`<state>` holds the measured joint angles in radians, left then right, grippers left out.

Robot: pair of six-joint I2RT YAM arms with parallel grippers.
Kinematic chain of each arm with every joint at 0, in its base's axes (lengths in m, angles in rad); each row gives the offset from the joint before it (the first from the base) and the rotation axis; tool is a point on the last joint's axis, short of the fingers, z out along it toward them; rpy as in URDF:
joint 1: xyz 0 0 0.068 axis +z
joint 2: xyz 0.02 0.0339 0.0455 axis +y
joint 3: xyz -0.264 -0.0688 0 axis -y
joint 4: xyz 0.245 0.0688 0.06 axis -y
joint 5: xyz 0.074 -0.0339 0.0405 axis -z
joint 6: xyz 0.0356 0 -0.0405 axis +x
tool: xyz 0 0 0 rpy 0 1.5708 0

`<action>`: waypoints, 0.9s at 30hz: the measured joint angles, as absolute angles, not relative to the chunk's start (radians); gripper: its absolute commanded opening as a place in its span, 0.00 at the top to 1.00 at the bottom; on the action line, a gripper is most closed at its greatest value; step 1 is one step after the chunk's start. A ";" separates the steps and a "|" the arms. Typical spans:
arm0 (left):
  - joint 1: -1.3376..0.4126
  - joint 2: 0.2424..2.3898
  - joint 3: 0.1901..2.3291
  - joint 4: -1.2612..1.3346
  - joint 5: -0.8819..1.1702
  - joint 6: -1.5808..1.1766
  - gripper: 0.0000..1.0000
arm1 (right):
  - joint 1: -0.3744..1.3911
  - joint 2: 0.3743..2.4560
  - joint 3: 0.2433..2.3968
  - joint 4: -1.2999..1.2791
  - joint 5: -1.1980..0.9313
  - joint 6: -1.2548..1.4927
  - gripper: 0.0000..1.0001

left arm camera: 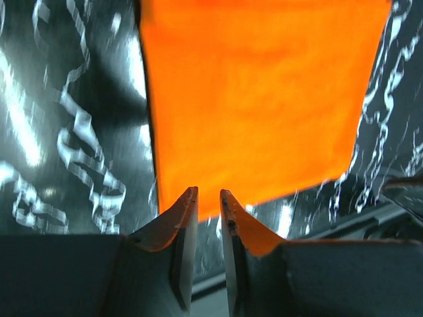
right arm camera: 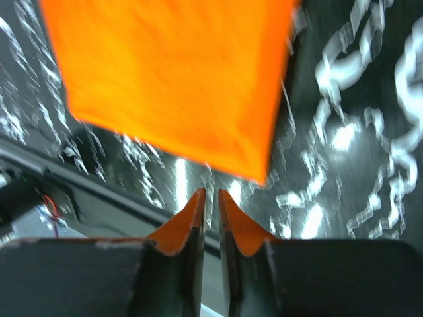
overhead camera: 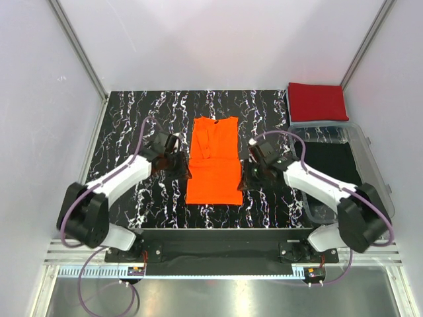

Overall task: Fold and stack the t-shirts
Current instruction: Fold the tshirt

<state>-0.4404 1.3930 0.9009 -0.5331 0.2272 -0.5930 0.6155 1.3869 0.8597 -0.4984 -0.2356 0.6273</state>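
Note:
The orange t-shirt (overhead camera: 213, 165) lies flat in the middle of the table, folded into a long narrow strip with its collar at the far end. It fills the top of the left wrist view (left arm camera: 258, 99) and of the right wrist view (right arm camera: 178, 79). My left gripper (overhead camera: 184, 169) is at the strip's left edge. Its jaws (left arm camera: 208, 193) are almost together and hold nothing. My right gripper (overhead camera: 245, 177) is at the strip's right edge, near the front corner. Its jaws (right arm camera: 211, 193) are almost together and empty. The red t-shirt (overhead camera: 317, 101) lies folded at the back right.
A clear plastic bin (overhead camera: 319, 124) stands at the right of the table, just in front of the red t-shirt and beside my right arm. The black marbled table (overhead camera: 132, 125) ends at a metal rail along the front.

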 measured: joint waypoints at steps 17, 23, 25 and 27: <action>-0.392 1.848 1.224 -0.517 0.212 -0.547 0.80 | 0.533 1.826 1.222 -0.505 -0.198 0.436 0.90; -0.391 1.908 1.257 -0.508 0.178 -0.546 0.80 | 0.519 1.873 1.225 -0.512 -0.176 0.410 0.90; -0.390 1.916 1.262 -0.508 0.170 -0.546 0.80 | 0.518 1.882 1.225 -0.514 -0.164 0.406 0.91; -0.390 1.917 1.268 -0.507 0.153 -0.545 0.80 | 0.517 1.887 1.224 -0.514 -0.149 0.403 0.92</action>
